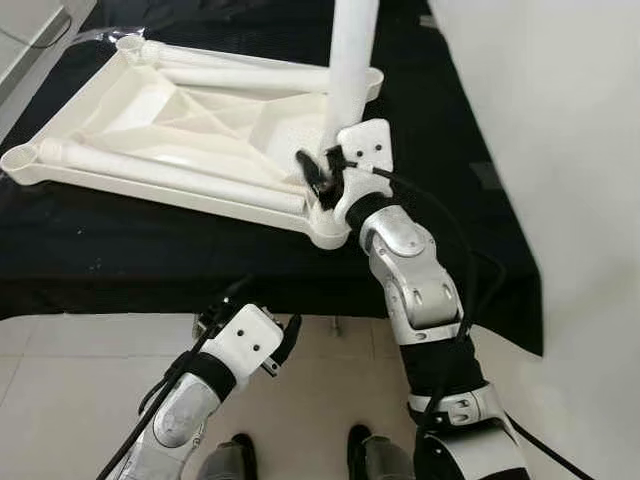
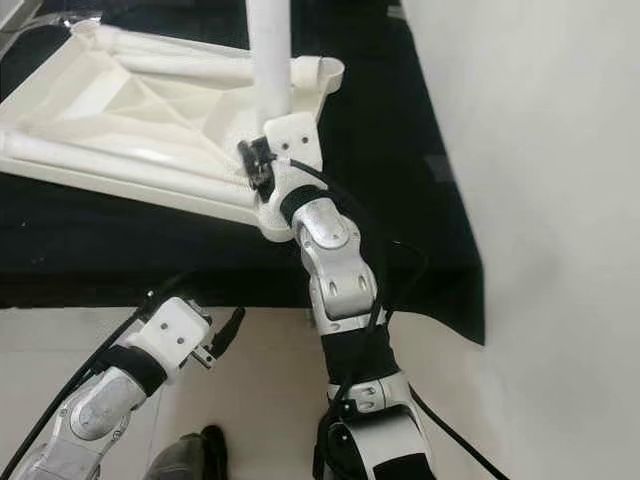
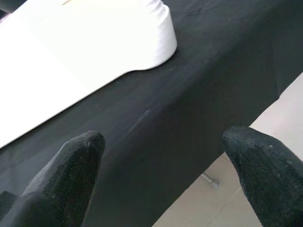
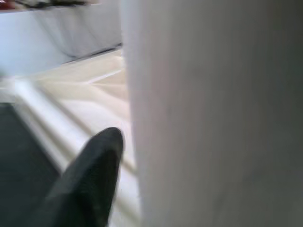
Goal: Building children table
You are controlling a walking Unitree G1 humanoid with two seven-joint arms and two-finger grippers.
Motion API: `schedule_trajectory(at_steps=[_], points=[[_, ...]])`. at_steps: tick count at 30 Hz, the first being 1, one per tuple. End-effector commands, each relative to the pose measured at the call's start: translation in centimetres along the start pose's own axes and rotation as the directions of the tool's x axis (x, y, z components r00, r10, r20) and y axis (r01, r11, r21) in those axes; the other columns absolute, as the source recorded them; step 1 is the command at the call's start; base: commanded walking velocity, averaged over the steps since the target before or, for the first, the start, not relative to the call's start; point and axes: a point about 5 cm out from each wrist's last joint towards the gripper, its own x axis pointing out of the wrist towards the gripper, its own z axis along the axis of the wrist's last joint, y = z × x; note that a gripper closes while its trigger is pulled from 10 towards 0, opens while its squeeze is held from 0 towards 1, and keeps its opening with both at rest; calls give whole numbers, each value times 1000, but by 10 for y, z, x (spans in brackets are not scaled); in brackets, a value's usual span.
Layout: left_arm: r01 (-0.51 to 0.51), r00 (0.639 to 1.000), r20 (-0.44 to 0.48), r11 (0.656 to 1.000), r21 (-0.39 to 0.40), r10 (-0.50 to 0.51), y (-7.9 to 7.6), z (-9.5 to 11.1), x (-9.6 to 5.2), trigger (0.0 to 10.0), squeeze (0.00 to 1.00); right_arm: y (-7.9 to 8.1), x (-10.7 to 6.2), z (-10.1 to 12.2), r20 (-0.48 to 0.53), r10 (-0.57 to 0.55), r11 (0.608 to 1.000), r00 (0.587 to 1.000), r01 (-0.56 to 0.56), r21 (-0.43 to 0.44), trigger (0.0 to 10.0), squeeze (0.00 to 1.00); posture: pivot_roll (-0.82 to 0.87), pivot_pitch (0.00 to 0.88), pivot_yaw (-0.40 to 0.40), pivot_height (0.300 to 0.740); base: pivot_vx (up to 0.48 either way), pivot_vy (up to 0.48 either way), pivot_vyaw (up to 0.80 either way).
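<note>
- A black-draped bench (image 1: pixel 120 260) carries the upturned white tabletop (image 1: pixel 180 130).
- The right gripper (image 1: pixel 322 172), arm stretched forward, has its fingers open beside an upright white leg (image 1: pixel 350 70) at the tabletop's near corner.
- The left gripper (image 1: pixel 290 338) hovers low before the bench edge, fingers (image 3: pixel 71 175) apart.

A black worktop (image 1: pixel 150 250) held a white tabletop (image 1: pixel 190 120), upside down. Pale floor (image 1: pixel 60 380) lay below.

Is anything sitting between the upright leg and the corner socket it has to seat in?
Nothing visible does. The right tool is at the base of the upright leg, right at the near corner of the upside-down tabletop. The junction itself is hidden behind the tool.
</note>
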Motion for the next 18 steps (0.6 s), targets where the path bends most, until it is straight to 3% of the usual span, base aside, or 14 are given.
schedule_trajectory(at_steps=[1, 2, 3, 5, 6, 7, 8, 10, 13, 15, 18], points=[[10, 1000, -7, 1000, -12, -10, -5, -3, -2, 10000, 0, 9, 3, 4, 33, 163, 986, 986, -164, 28, 10000, 1000, -22, 242, -35, 740, 0, 0, 0], [10, 1000, -7, 1000, -12, -10, -5, -3, -2, 10000, 0, 7, 3, 8, 49, 236, 971, 970, -238, 23, 10000, 1000, -22, 242, -35, 740, 0, 0, 0], [10, 1000, -7, 1000, -12, -10, -5, -3, -2, 10000, 0, 7, 3, 8, 49, 236, 971, 970, -238, 23, 10000, 1000, -22, 242, -35, 740, 0, 0, 0], [9, 1000, -5, 1000, -12, -9, -4, -3, -1, 10000, 0, 1, 4, 14, 73, 398, 916, 914, -400, 16, 10000, 1000, -20, 243, -36, 740, 0, 0, 0], [9, 1000, -5, 1000, -12, -9, -4, -3, -1, 10000, 0, 1, 4, 14, 73, 398, 916, 914, -400, 16, 10000, 1000, -20, 243, -36, 740, 0, 0, 0], [7, 1000, -3, 1000, -12, -7, -4, -2, -1, 10000, 0, -1, 3, 15, 69, 497, 867, 865, -498, -3, 10000, 941, -13, 249, -42, 740, 0, 0, 0], [5, 1000, 0, 1000, -12, -5, -4, -2, -1, 10000, 0, -4, 3, 13, 46, 566, 824, 823, -566, -16, 10000, 0, -10, 252, -45, 740, 0, 0, 0], [2, 1000, 2, 1000, -12, -2, -4, -1, -2, 10000, 0, -8, 4, 10, 15, 625, 781, 781, -624, -18, 10000, 0, -5, 256, -45, 740, 0, 0, 0], [2, 1000, 2, 1000, -12, -2, -5, -1, -2, 10000, 0, -10, 6, 10, 12, 637, 771, 771, -636, -15, 10000, 0, -5, 256, -45, 740, 0, 0, 0], [0, 1000, 3, 1000, -12, 1, -4, 0, -3, 10000, 0, -13, 11, 14, 22, 676, 737, 737, -676, 14, 10000, 0, 25, 273, -33, 740, 0, 0, 0], [0, 1000, 3, 1000, -12, 0, -4, 1, -3, 10000, 0, -15, 12, 17, 27, 693, 720, 720, -694, 26, 9686, 0, 42, 279, -30, 740, 0, 0, 0]])
